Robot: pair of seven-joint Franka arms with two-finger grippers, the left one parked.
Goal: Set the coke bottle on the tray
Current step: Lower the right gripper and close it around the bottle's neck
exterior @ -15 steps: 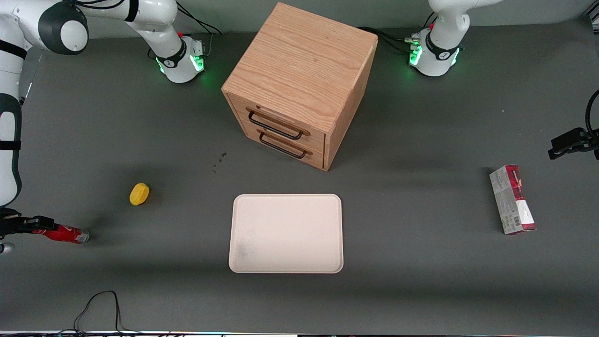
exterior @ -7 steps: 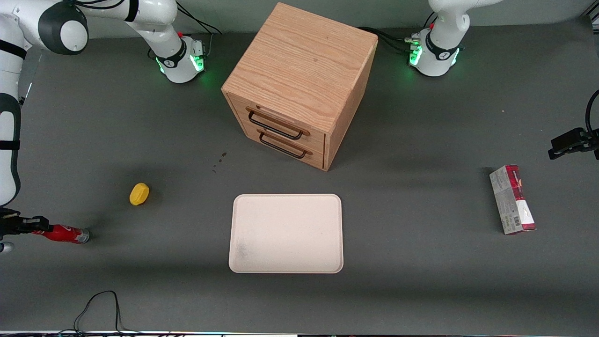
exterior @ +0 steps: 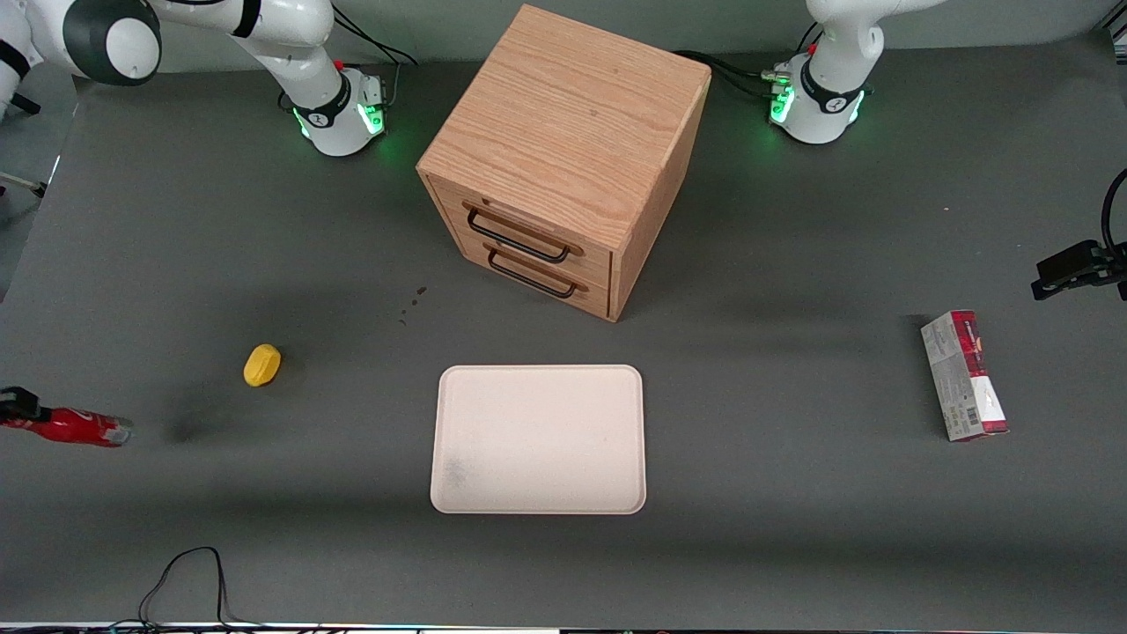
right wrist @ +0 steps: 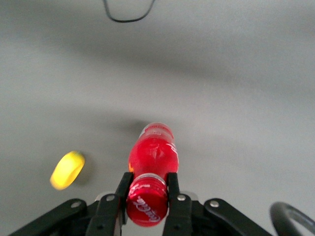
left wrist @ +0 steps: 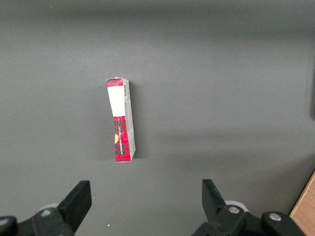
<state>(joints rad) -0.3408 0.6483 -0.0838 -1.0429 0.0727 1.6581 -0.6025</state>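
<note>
The coke bottle [exterior: 75, 427], small and red with a silvery base, is held upright at the working arm's end of the table, lifted above its shadow on the mat. My gripper [exterior: 18, 410] is shut on its capped neck, at the edge of the front view. In the right wrist view the fingers [right wrist: 123, 189] clamp the bottle [right wrist: 153, 155] just below the red cap, with the grey table beneath. The cream-white tray [exterior: 539, 438] lies flat mid-table, nearer to the front camera than the drawer cabinet, well apart from the bottle.
A yellow lemon-like object [exterior: 262, 364] lies on the table between bottle and tray; it also shows in the right wrist view [right wrist: 67, 169]. A wooden two-drawer cabinet [exterior: 563, 158] stands at the centre. A red-and-grey carton [exterior: 963, 375] lies toward the parked arm's end.
The bottle has left the table: it has risen with my gripper and shifted toward the working arm's end of the table. The arm has risen at the edge of the front view.
</note>
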